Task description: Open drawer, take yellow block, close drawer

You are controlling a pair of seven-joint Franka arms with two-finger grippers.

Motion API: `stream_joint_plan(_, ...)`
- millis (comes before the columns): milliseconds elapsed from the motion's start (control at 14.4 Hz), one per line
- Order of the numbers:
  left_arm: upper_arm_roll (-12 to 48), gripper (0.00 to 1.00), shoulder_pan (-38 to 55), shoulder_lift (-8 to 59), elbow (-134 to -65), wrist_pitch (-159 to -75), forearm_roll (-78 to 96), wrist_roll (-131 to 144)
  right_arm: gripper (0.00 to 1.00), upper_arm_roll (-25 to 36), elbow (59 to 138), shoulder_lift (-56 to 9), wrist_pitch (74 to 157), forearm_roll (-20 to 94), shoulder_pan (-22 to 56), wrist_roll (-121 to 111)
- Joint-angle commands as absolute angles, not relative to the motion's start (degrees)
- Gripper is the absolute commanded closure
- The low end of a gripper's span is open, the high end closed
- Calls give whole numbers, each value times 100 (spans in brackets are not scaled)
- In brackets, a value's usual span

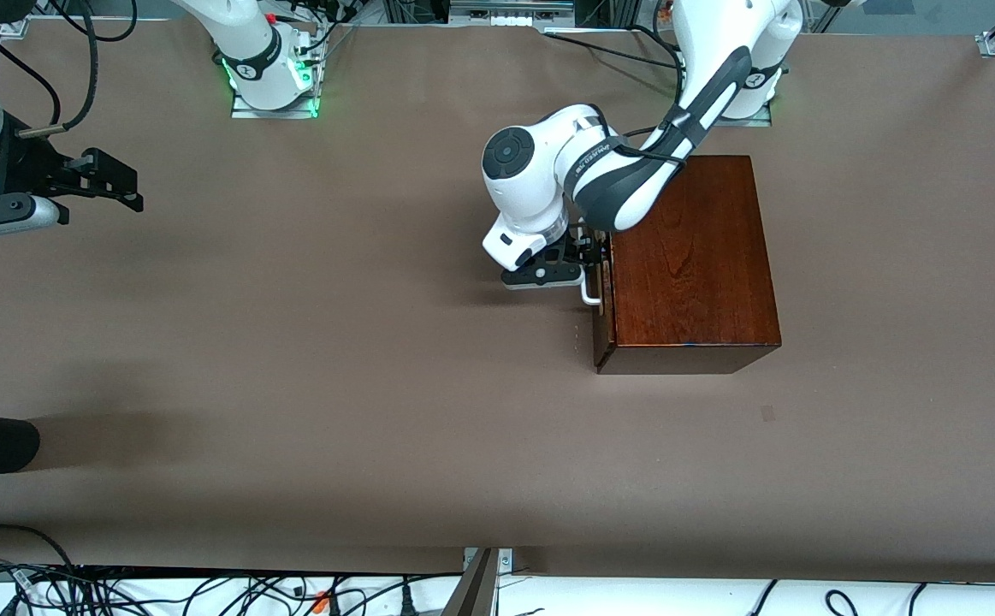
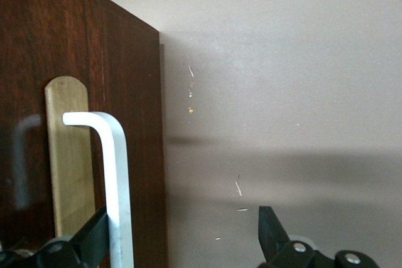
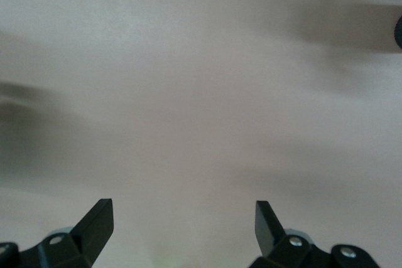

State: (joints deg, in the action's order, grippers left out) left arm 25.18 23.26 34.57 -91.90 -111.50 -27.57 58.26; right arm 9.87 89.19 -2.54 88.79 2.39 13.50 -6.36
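Two pincers seen. Left pincer (image 1: 589, 254) spread wide around white handle (image 2: 112, 174) of drawer (image 1: 604, 299), not squeezing. Drawer was shut; yellow block unseen. Right pincer (image 1: 116, 181) spread, waited over table (image 1: 334, 385). All steps left.

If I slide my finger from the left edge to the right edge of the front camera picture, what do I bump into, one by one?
Right gripper, waiting up over the table's end → left gripper, at the white handle → the drawer, shut in its wooden box.

Brown table (image 1: 292, 359), dark reddish-brown wooden box (image 1: 689, 257) resting on it
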Motion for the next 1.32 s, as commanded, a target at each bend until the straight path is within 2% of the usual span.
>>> stream_joint_plan(0,2558,0,2452,3664,-8869,-11426,-2856,5906,0,958,8851,-272,8807,272,1292,-615)
stream_joint_plan(1247,2558,0,3058,4219,-7972,-11426,-2566,6029,0,958,8851,-272,8807,264,1292,-615)
